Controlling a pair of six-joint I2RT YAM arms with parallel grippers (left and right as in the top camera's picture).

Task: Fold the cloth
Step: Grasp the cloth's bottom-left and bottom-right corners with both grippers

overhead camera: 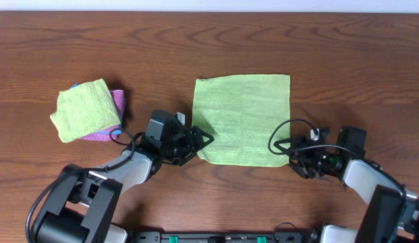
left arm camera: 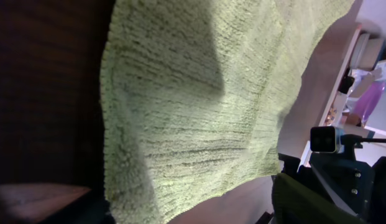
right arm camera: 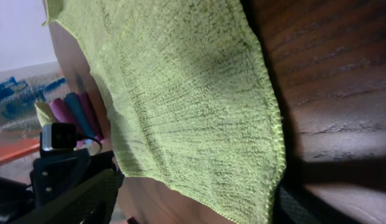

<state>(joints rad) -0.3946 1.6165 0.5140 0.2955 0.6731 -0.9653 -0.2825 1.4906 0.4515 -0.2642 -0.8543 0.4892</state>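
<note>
Overhead, saw the green cloth (overhead camera: 243, 118) spread flat and unfolded on the table (overhead camera: 209, 47), mid-table, just ahead of both arms. Found a faint crease down the middle, but no lifted edge, no doubled layer anywhere. Noted the left gripper (overhead camera: 200, 142) at the near left corner and the right gripper (overhead camera: 283, 150) at the near right corner, each low at the hem. Judged both pairs of fingers parted, straddling the corners without pinching, going by the wrist views. Reckoned the task barely begun: approach made, grasp not yet closed, every fold left to do. Spotted a folded pile (overhead camera: 84, 111) well apart to the left, likely no part of this job.
</note>
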